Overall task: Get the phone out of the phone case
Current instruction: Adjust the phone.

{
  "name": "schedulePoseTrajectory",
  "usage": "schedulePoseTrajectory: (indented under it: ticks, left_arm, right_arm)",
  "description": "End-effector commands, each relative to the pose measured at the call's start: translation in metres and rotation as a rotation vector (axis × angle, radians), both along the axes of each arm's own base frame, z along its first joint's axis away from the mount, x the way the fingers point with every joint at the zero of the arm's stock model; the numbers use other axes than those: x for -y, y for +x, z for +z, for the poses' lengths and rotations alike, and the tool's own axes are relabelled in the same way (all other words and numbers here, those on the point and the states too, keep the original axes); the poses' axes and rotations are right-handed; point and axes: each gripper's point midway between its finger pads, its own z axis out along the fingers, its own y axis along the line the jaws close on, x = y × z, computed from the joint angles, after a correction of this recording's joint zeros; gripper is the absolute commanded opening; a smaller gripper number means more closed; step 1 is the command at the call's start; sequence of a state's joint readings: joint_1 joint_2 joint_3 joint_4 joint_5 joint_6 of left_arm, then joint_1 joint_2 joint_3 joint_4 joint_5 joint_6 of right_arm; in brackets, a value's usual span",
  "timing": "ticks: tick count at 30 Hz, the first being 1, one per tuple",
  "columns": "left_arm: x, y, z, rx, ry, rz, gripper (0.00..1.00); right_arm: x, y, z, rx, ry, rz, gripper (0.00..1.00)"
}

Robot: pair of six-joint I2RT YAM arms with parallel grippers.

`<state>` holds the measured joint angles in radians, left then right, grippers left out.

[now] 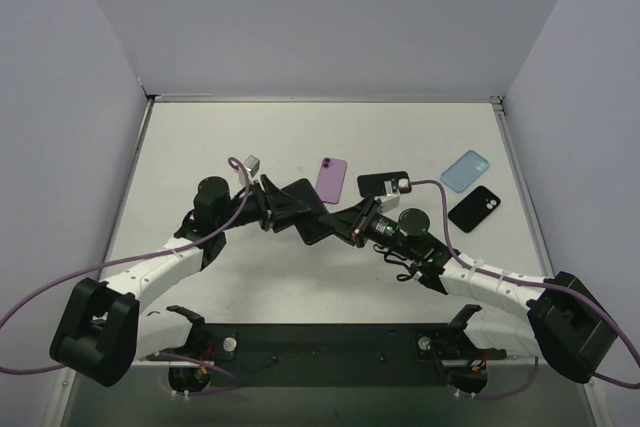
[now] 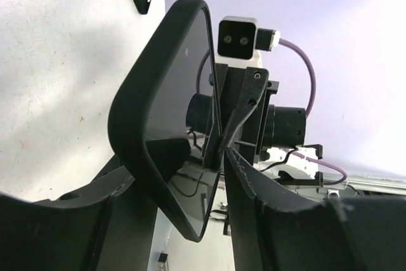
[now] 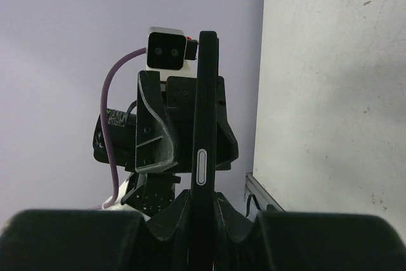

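**Two grippers, one phone, mid-air**

Top view: the glossy black phone (image 1: pixel 312 215) hangs above the white surface (image 1: pixel 250 277), dead centre, between the left gripper (image 1: pixel 290 205) and the right gripper (image 1: pixel 347 223). It is not yet out of its shell. There's bare surface near and left. A purple phone (image 1: pixel 332 179) and three more handsets or cases lie behind and to the right, so I'd keep any pull toward the near side.

Left wrist: the matte black rubbery case (image 2: pixel 130 125) rims the dark screen. The jaws straddle the slab, one at its back, one at the glass; whether they bite yet, I cannot tell. Best move, I'd say: catch the rubber lip at a corner, not the glass, and peel.

Right wrist: the slab stands edge-on and upright, side button showing, clenched firmly between the jaws. That's the anchor, and it should hold steady. The walls are well apart.
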<state>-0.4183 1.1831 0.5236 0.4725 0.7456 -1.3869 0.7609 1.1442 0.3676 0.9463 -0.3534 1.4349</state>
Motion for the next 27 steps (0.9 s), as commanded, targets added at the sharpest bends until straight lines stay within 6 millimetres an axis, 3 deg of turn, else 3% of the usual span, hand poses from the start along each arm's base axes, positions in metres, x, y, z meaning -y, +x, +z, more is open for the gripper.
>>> schedulePoseTrajectory:
  ticks: [1,6,9,10,11,15,16,17,18,27]
  left_arm:
    - [-0.005,0.013,0.027,0.091,-0.067,0.075,0.53]
    - [-0.006,0.018,0.034,0.104,-0.089,0.096,0.47]
    - [-0.005,0.02,0.033,0.095,-0.093,0.098,0.24]
    - [-0.005,0.021,0.032,0.092,-0.093,0.103,0.09]
    - [-0.005,0.022,0.03,0.084,-0.092,0.104,0.0]
    - [-0.005,0.022,0.034,0.084,-0.121,0.106,0.0]
    - [-0.006,0.023,0.033,0.081,-0.124,0.11,0.0]
    - [-0.007,0.023,0.034,0.084,-0.128,0.111,0.0]
    - [-0.006,0.023,0.035,0.074,-0.134,0.107,0.0]
    - [-0.01,0.022,0.034,0.073,-0.166,0.113,0.0]
  right_arm:
    - [0.003,-0.01,0.044,0.104,0.146,0.019,0.0]
    - [0.004,-0.012,0.04,0.086,0.154,0.021,0.0]
    - [0.0,-0.013,0.038,0.08,0.158,0.032,0.0]
    - [-0.001,-0.014,0.039,0.083,0.165,0.035,0.0]
    - [-0.003,-0.014,0.036,0.072,0.163,0.04,0.0]
    - [-0.009,-0.02,0.043,0.096,0.179,0.093,0.02]
    - [-0.009,-0.02,0.039,0.083,0.163,0.09,0.09]
    - [-0.006,-0.02,0.041,0.087,0.161,0.08,0.22]
    - [-0.004,-0.019,0.032,0.064,0.137,0.068,0.25]
    - [0.01,-0.015,0.038,0.06,0.177,0.021,0.25]
